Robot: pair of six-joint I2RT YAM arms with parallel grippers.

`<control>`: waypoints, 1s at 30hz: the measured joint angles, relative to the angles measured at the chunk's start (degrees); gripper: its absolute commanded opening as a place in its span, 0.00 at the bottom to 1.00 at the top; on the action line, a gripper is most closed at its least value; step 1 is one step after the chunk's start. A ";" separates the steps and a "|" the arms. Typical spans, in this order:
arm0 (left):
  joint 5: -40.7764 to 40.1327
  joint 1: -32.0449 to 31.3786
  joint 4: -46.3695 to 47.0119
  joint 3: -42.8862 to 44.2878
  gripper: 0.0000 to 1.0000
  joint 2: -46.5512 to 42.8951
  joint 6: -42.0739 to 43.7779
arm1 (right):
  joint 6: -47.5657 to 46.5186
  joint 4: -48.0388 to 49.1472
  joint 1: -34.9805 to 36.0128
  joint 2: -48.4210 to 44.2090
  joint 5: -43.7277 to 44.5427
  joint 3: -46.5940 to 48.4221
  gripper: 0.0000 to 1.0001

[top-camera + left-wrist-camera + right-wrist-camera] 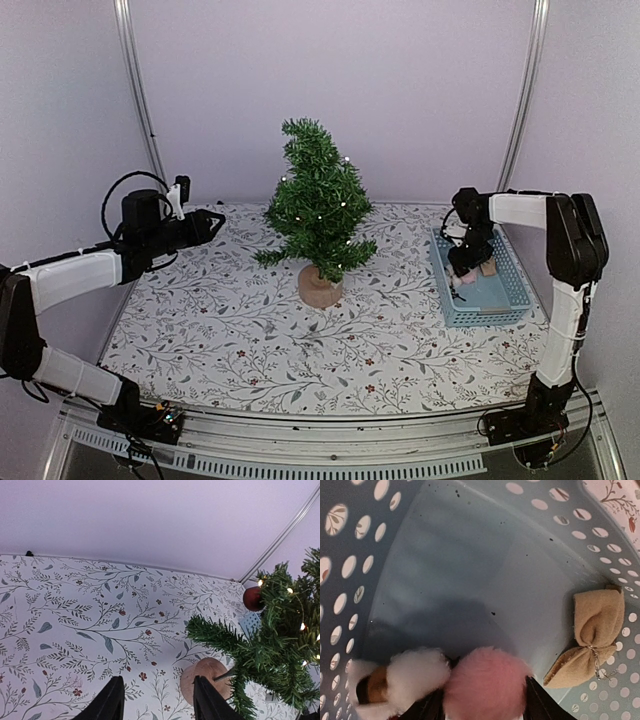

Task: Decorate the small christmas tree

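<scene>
The small christmas tree (318, 215) stands mid-table on its round wooden base (320, 288), with lit fairy lights on its branches. In the left wrist view the tree (280, 645) fills the right side and a dark red ball (252, 598) hangs on it. My left gripper (215, 225) hovers left of the tree, open and empty (159, 700). My right gripper (462, 280) reaches down into the blue basket (520, 285). Its fingers stand on either side of a fluffy pink pom-pom (487, 685), which looks round and unsqueezed on the basket floor.
Inside the basket (350, 580), a white fluffy ornament (415, 675) lies against the pom-pom's left side and a tan fabric bow (595, 640) lies to its right. Metal frame poles rise at the back corners.
</scene>
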 measured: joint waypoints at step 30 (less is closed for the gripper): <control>-2.82 0.00 0.15 0.46 0.77 -1.95 1.25 | 13.81 -1.11 -5.03 -4.74 -7.65 -0.33 0.34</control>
